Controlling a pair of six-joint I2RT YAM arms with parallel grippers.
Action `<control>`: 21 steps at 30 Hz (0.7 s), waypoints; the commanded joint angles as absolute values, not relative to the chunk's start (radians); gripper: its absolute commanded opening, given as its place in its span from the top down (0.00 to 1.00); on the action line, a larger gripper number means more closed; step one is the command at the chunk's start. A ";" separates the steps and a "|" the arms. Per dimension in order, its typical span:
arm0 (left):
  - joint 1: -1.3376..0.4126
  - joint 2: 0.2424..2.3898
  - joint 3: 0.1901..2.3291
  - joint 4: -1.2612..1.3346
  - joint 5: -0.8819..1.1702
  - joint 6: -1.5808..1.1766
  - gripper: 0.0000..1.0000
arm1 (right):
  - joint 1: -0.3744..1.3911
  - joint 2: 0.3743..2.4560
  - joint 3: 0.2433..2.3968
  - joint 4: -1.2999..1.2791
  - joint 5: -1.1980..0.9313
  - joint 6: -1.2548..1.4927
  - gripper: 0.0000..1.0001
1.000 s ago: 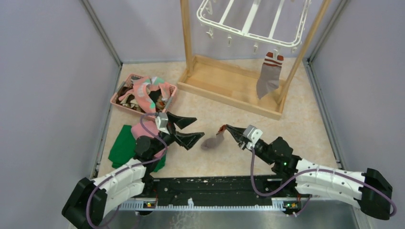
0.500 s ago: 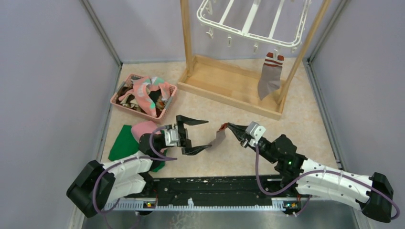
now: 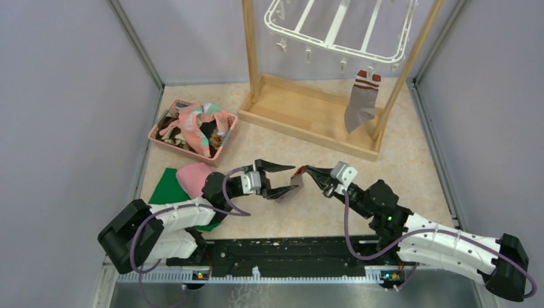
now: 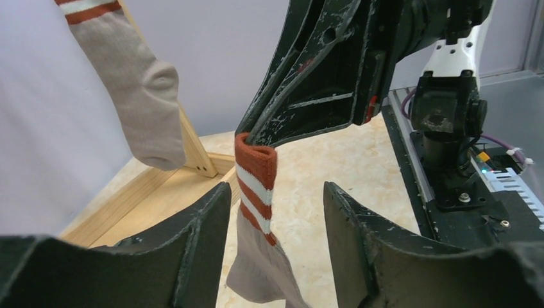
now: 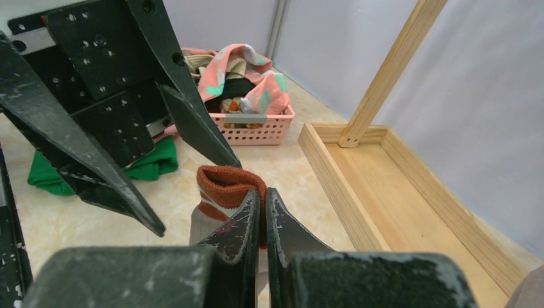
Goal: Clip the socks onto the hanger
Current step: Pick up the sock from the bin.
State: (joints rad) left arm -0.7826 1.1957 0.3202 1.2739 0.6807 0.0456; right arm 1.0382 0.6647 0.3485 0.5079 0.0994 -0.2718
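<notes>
A grey-brown sock (image 3: 297,177) with a red-white striped cuff hangs from my right gripper (image 3: 306,170), which is shut on the cuff edge (image 5: 221,183). My left gripper (image 3: 283,179) stands open around this sock. In the left wrist view the sock (image 4: 256,186) hangs between the two fingers with a gap on each side. A matching sock (image 3: 360,102) hangs clipped to the near rim of the white hanger (image 3: 333,29) at the top. More socks lie heaped in a pink basket (image 3: 192,128).
The hanger hangs inside a wooden frame stand (image 3: 308,115) with a tray-like base at the back. A green cloth (image 3: 165,187) and a pink cloth (image 3: 194,174) lie beside the left arm. Grey walls close in both sides.
My left gripper has swung right to the hanging sock, and its jaws have narrowed around it. The right gripper has held the sock off the table and kept its grip.
</notes>
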 commanded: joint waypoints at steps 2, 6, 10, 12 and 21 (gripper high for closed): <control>-0.807 1.236 0.361 1.331 0.598 0.075 0.42 | 1.023 0.644 0.397 0.529 0.074 -0.243 1.00; -0.811 1.266 0.373 1.353 0.583 0.070 0.54 | 1.016 0.639 0.391 0.529 0.066 -0.237 1.00; -0.813 1.290 0.386 1.364 0.579 0.057 0.75 | 1.009 0.632 0.384 0.528 0.060 -0.232 1.00; -0.812 1.296 0.388 1.373 0.577 0.044 0.83 | 1.006 0.629 0.382 0.525 0.059 -0.230 1.00; -0.806 1.230 0.318 1.392 0.416 -0.126 1.00 | 0.995 0.603 0.360 0.537 0.081 -0.215 0.55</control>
State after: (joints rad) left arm -0.8070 1.2831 0.3527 1.3163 0.5255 -0.0212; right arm 1.0080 0.6369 0.3485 0.5064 0.0677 -0.2329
